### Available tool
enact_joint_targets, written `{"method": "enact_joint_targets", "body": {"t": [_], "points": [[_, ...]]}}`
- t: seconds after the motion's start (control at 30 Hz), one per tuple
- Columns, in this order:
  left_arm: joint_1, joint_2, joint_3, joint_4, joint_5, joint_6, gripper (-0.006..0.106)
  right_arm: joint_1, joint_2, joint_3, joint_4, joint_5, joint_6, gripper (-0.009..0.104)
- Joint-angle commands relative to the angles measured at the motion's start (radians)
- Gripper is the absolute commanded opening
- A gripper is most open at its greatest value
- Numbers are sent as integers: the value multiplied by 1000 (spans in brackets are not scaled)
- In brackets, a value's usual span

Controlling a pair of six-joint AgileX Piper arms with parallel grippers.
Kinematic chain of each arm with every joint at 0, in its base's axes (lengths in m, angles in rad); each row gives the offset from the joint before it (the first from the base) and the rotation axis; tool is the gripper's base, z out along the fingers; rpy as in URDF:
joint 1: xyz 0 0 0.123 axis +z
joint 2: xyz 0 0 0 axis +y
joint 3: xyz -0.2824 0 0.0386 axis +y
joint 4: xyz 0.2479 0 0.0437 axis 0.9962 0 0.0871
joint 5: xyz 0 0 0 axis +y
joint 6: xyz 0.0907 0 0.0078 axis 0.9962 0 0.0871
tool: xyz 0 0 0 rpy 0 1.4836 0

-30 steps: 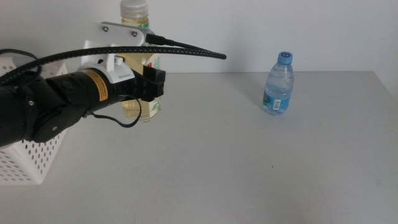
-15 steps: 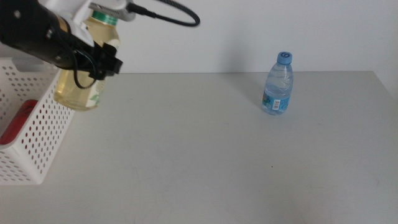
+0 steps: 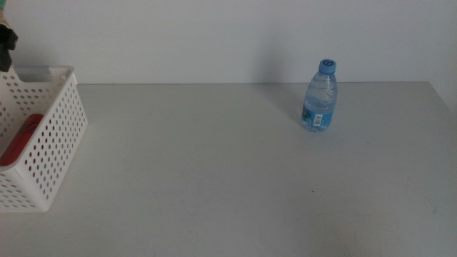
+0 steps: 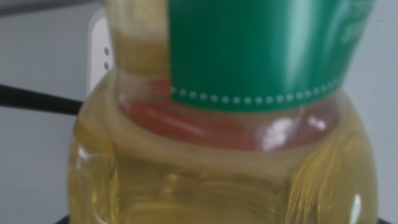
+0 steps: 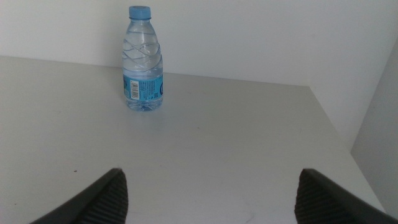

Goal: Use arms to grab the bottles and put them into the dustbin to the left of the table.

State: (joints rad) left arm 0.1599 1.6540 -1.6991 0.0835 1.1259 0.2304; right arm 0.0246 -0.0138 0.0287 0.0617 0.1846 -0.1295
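At the far left edge of the middle view, only a dark sliver of the left gripper (image 3: pixel 6 44) shows, above the dustbin (image 3: pixel 63 123); the rest of that arm is cut off. Its wrist view is filled by the yellow drink bottle (image 4: pixel 224 155), so close that the green label (image 4: pixel 261 50) and pale liquid blur, and the jaws themselves are hidden behind it; the bottle pressed against the camera suggests they are clenched on it. Inside the dustbin, a red shape (image 3: pixel 20 139) lies low by the right-hand wall, half hidden by the perforated side, too partial to name with certainty. Half a second ago the arm and bottle hung in plain view over the dustbin's right rim; now both have gone left, almost out of frame. On the table (image 3: pixel 214 171), the clear water bottle (image 3: pixel 319 96) stands upright at the far right, unmoved. Near the right side, the right gripper (image 5: pixel 205 196) waits with jaws spread wide apart, holding nothing.
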Motion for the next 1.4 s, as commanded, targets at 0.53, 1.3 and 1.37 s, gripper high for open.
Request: {"method": "enact_joint_targets", "body": {"t": [0.53, 1.3, 1.37], "points": [[73, 195, -48, -157, -41, 90, 0, -2, -21, -10, -4, -71, -3, 94], [68, 235, -65, -207, -16, 105, 94, -2, -21, -10, -4, -71, -3, 94], [68, 209, -65, -230, -7, 105, 94, -2, -21, -10, -4, -71, -3, 94]]}}
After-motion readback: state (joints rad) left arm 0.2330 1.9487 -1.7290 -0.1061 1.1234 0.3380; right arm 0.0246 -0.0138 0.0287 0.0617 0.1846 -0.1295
